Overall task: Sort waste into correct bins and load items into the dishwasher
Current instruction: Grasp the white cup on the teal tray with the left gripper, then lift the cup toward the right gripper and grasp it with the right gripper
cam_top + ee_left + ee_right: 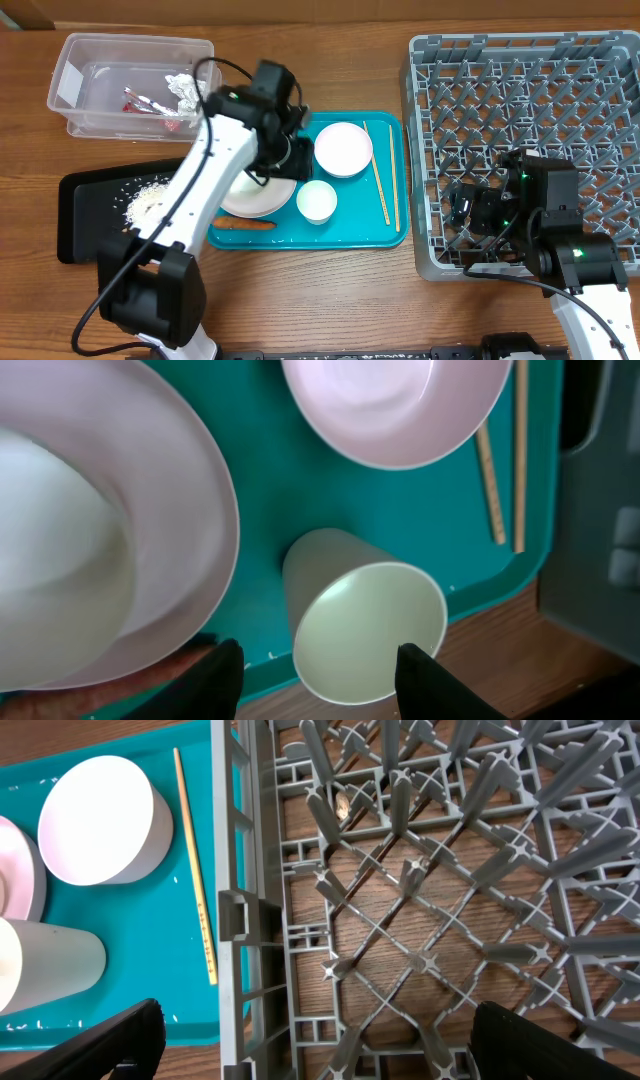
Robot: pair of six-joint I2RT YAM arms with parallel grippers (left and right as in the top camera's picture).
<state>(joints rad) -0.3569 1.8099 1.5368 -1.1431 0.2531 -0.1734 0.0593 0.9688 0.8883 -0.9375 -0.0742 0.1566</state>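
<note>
A round white plate (258, 197), a white bowl (343, 149), a white cup (316, 201), wooden chopsticks (382, 185) and an orange carrot (245, 224) lie on the teal tray (360, 218). My left gripper (290, 158) hovers over the tray between plate and bowl. In the left wrist view it (320, 685) is open and empty, its fingers either side of the cup (365, 625), with the plate (120, 530) at the left. My right gripper (470, 215) is open and empty (320, 1050) over the front left corner of the grey dish rack (600, 60).
The clear tub (130, 42) at the back left holds the red-and-white wrapper (145, 103) and the foil ball (183, 88). The black tray (85, 215) at the left holds rice scraps (150, 200). The rack wall (240, 910) stands between the right gripper and the teal tray.
</note>
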